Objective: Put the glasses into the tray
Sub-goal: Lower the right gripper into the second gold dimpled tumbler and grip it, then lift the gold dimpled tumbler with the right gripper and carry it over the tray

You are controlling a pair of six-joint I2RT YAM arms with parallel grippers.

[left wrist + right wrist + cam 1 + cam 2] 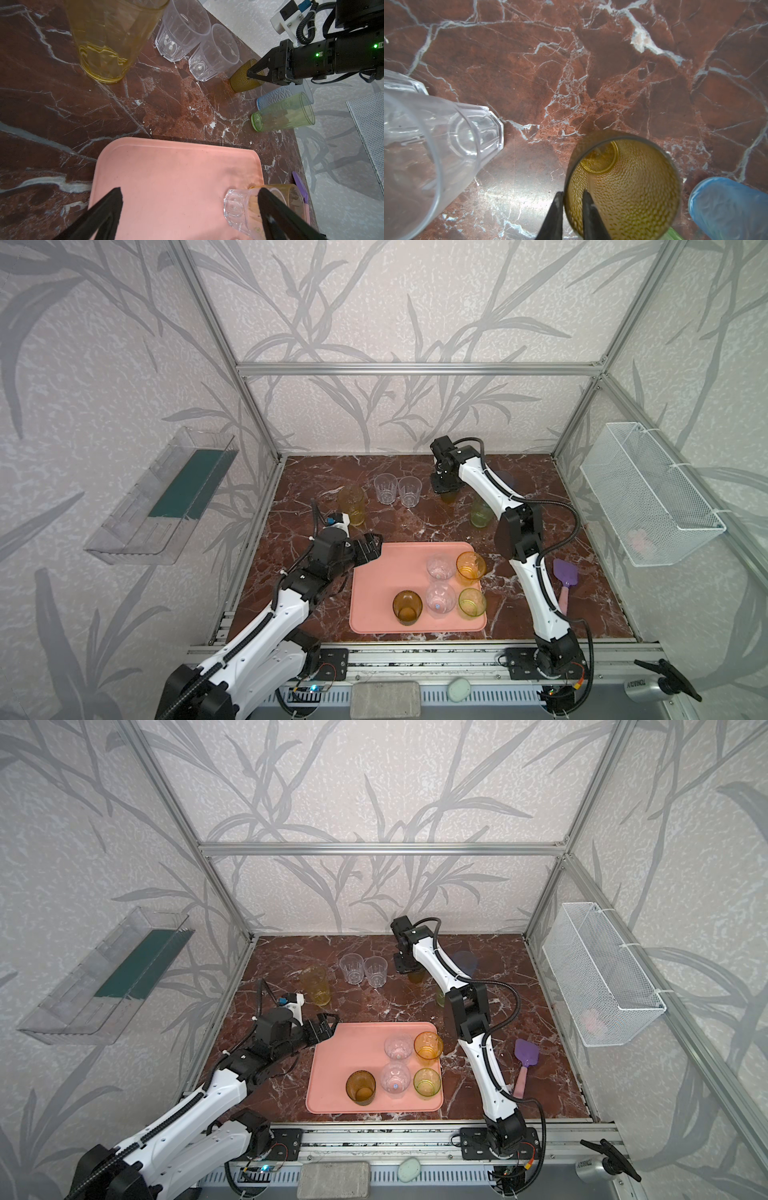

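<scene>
The right gripper (573,192) straddles the wall of the short amber dimpled tumbler (623,182), which stands at the far side, well apart from the salmon-pink flat tray (374,572). Whether its narrow jaws already pinch, I cannot tell. A thin hold may let it tilt, slip and knock the blue tumbler (726,209) just beside. The left gripper (189,189) is spread, empty. Lettering on the silver spray bottle (642,691) is unreadable.

The pink tray (374,585) holds five glasses (440,599). Two clear glasses (385,488) stand side by side on the red marble table (415,522) behind it.
</scene>
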